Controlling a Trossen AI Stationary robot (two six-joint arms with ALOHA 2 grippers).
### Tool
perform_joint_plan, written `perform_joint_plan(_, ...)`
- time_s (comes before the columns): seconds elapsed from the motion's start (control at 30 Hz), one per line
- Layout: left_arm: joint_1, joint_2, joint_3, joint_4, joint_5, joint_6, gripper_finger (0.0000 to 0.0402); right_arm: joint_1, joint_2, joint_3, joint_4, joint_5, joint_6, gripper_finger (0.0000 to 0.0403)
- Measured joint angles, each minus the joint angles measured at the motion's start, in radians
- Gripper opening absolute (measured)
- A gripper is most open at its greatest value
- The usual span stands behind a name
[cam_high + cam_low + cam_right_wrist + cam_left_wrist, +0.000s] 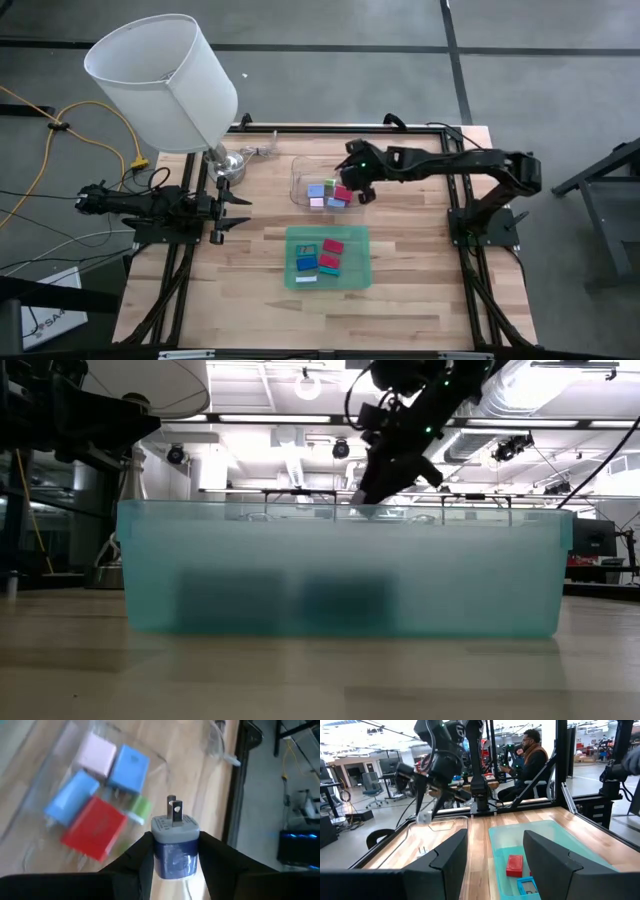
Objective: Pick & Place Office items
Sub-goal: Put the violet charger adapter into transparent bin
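My right gripper (357, 188) hangs over the clear tray (300, 172) and is shut on a blue cube (175, 851) with a grey face and two metal prongs. In the right wrist view, pink (95, 754), blue (129, 767), pale blue (70, 800), red (95, 827) and green (140, 808) blocks lie in that tray below it. The green tray (358, 236) nearer the table's near edge holds red (333, 245), blue (306, 264) and teal blocks. My left gripper (238, 211) waits open at the table's left side. My right gripper pinches the blue cube by two opposite sides of its blue body (175, 862), one finger (137, 855) on each side. The grey pronged face (175, 826) sticks out past the fingertips. The cube is lifted clear above the clear tray.
A white lamp shade (160, 80) stands over the table's far left corner. The green tray's wall (340, 570) fills the low view. Bare wood lies left and right of the green tray. A person (530, 755) sits beyond the table in the left wrist view.
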Motion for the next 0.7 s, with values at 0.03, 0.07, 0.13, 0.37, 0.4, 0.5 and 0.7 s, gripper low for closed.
perform_joint_plan(0.03,0.000,0.000,0.000,0.000,0.000,0.000,0.0186,0.003,0.013,0.000,0.020,-0.012,0.011,0.0129)
perform_joint_plan(0.07,0.000,0.000,0.000,0.000,0.000,0.000,0.0186,0.005,0.025,0.000,0.037,-0.024,0.023,0.0129)
perform_joint_plan(0.13,0.000,0.000,0.000,0.000,0.000,0.000,0.0186,0.007,0.049,0.003,0.057,-0.052,0.043,0.0129)
perform_joint_plan(0.37,0.000,0.000,0.000,0.000,0.000,0.000,0.0186,0.010,0.162,0.167,-0.043,-0.107,0.107,0.0129)
perform_joint_plan(0.4,0.000,0.000,0.000,0.000,0.000,0.000,0.0186,0.010,0.180,0.192,-0.060,-0.112,0.112,0.0129)
perform_joint_plan(0.5,0.000,0.000,0.000,0.000,0.000,0.000,0.0186,0.010,0.240,0.264,-0.125,-0.135,0.133,0.0129)
perform_joint_plan(0.7,0.000,0.000,0.000,0.000,0.000,0.000,0.0186,0.010,0.338,0.346,-0.203,-0.157,0.157,0.0129)
